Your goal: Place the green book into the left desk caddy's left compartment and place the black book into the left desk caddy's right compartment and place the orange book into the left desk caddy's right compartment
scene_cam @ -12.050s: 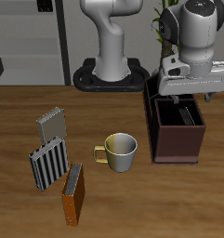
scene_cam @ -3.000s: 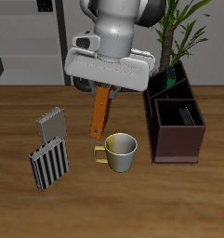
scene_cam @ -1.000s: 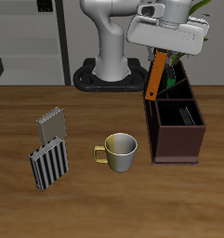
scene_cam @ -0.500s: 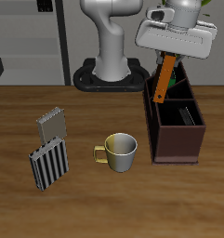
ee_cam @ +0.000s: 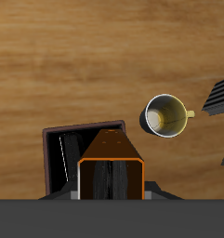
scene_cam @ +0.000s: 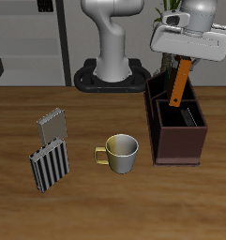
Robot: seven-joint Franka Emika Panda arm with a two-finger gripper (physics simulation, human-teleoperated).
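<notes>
One orange book (scene_cam: 180, 82) in the closed gripper (scene_cam: 187, 56) above one caddy (scene_cam: 177, 131), one mug (scene_cam: 120, 153), one striped book, one plain grey book.

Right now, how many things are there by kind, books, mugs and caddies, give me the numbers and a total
Books: 5, the orange book in the gripper, the green and black books in the left desk caddy, one striped book and one plain grey book.
Mugs: 1, the mug.
Caddies: 1.
Total: 7.

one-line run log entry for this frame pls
phase: carry | gripper: shut on orange book | book: tilted, above left desk caddy, not inserted | black book: in right compartment
</notes>
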